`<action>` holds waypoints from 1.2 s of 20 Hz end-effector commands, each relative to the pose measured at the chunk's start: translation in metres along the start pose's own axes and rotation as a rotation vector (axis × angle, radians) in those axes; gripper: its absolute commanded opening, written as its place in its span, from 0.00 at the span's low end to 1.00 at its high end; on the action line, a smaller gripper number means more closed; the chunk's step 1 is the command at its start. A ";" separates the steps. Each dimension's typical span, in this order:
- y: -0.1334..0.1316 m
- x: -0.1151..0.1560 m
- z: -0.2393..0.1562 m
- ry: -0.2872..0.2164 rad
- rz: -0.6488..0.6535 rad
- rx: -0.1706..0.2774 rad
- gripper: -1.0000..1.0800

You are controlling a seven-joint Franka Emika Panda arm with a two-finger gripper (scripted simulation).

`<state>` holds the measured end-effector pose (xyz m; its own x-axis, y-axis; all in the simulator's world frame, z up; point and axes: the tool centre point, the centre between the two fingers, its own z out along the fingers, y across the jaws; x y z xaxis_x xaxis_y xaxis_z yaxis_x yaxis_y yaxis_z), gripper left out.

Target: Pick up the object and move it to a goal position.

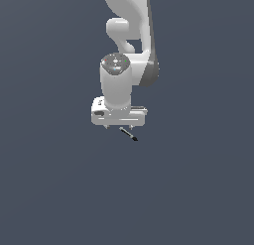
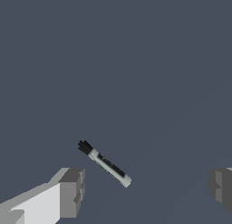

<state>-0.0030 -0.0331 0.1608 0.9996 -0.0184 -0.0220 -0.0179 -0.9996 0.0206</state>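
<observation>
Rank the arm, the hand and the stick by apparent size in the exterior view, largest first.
1. Arm: largest.
2. Hand: the white block is narrower than the arm is long.
3. Stick: smallest, far shorter than the hand is wide.

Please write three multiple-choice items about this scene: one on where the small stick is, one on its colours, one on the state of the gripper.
1. Where is the stick?
A. Lying between the open fingers, touching neither
B. Clamped in the fingers
C. Out of the wrist view

2. Which colours has the stick?
A. Red and yellow
B. Pale grey with a black end
C. All green

3. How is the gripper?
A. Shut
B. Holding the stick
C. Open

Answers: 1 A, gaps show on both sides; 2 B, the wrist view shows this; 3 C, the fingers stand far apart.
</observation>
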 end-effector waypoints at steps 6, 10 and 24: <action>-0.001 0.002 -0.002 0.007 -0.020 0.001 0.96; -0.003 0.004 -0.005 0.015 -0.043 0.003 0.96; -0.006 0.000 0.007 0.016 -0.131 0.000 0.96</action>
<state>-0.0021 -0.0281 0.1566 0.9957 0.0922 -0.0078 0.0924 -0.9956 0.0181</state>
